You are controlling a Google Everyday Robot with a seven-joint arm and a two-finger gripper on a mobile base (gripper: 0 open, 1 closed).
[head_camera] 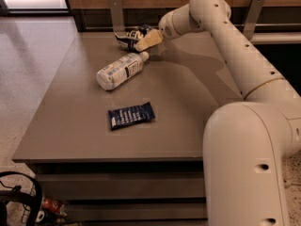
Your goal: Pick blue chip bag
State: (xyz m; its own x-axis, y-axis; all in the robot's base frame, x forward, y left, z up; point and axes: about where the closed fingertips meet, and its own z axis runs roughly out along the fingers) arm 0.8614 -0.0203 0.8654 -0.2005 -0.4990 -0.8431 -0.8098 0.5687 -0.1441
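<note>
The blue chip bag point(129, 36) is a small crumpled dark-blue bag with white patches. It lies at the far edge of the grey table point(188, 107), just beyond the cap end of the white plastic bottle. My gripper point(146, 41) reaches in from the right and sits right against the bag's right side, low over the table. Its cream fingers cover part of the bag.
A white plastic bottle point(119, 70) lies on its side in front of the bag. A flat dark-blue bar wrapper point(131, 115) lies nearer the front. A wooden wall with metal brackets point(115, 11) runs behind the table. My arm's large body point(249, 164) fills the right foreground.
</note>
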